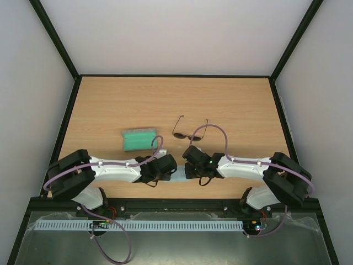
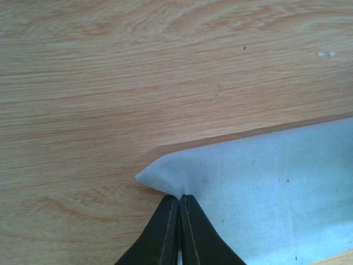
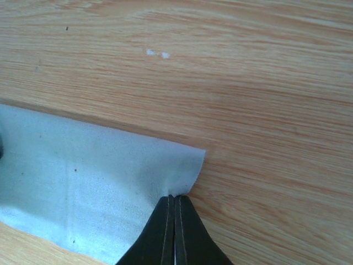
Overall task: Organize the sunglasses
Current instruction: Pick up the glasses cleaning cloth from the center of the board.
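Observation:
The sunglasses (image 1: 187,132), thin dark wire frame with two dark lenses, lie unfolded on the wooden table beyond both arms, untouched. A light blue cloth (image 1: 180,174) lies between the two wrists near the table's front. My left gripper (image 2: 180,196) is shut on the cloth (image 2: 259,187) just behind its left corner, which puckers at the tips. My right gripper (image 3: 175,196) is shut on the cloth (image 3: 94,182) at its right corner. In the top view both grippers (image 1: 172,165) (image 1: 190,161) are low over the cloth and mostly hide it.
A grey case (image 1: 139,138) with green lining lies open left of the sunglasses, just beyond the left wrist. Black rails edge the table (image 1: 237,105) at left, right and back.

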